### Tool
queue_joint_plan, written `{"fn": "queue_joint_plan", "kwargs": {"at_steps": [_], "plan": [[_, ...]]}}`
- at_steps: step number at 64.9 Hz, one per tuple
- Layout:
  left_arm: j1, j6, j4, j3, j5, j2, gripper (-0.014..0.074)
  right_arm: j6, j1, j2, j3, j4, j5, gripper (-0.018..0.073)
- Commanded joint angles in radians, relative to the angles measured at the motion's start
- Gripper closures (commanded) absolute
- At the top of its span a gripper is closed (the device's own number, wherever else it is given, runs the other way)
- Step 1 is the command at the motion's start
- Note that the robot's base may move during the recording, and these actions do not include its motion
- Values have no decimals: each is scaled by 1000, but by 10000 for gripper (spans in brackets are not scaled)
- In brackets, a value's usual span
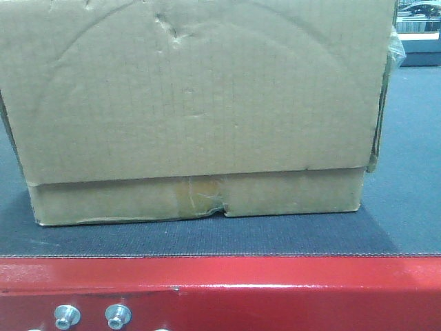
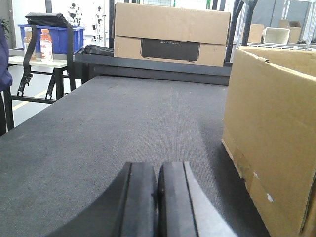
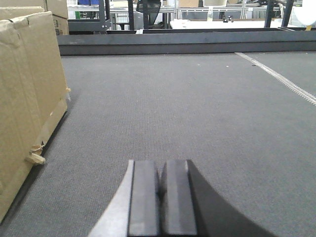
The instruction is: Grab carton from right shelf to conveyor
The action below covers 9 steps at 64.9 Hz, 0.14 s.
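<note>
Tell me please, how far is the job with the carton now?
Done: the carton sits flat on the conveyor, behind its red frame. In hand: nothing; the left gripper and right gripper are both shut and empty, one on each side of the carton, not touching it. Left: apparently nothing but pulling the arms away.

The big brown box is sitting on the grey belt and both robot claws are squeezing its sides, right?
Not quite. The carton does sit on the conveyor, but neither claw is squeezing it. In the wrist views the left gripper and right gripper are shut on nothing, each over bare belt beside the box, apart from it.
</note>
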<state>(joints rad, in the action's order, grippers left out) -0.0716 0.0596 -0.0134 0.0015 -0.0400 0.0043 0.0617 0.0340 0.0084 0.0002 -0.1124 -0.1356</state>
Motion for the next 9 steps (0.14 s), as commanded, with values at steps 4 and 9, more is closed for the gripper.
{"fn": "queue_joint_plan", "kwargs": {"at_steps": [4,9], "plan": [[-4,-5,1,-1,19,-4,594,8,6,-8,0,-3,30,620],[-4,-5,1,-1,19,-4,594,8,6,-8,0,-3,30,620]]}}
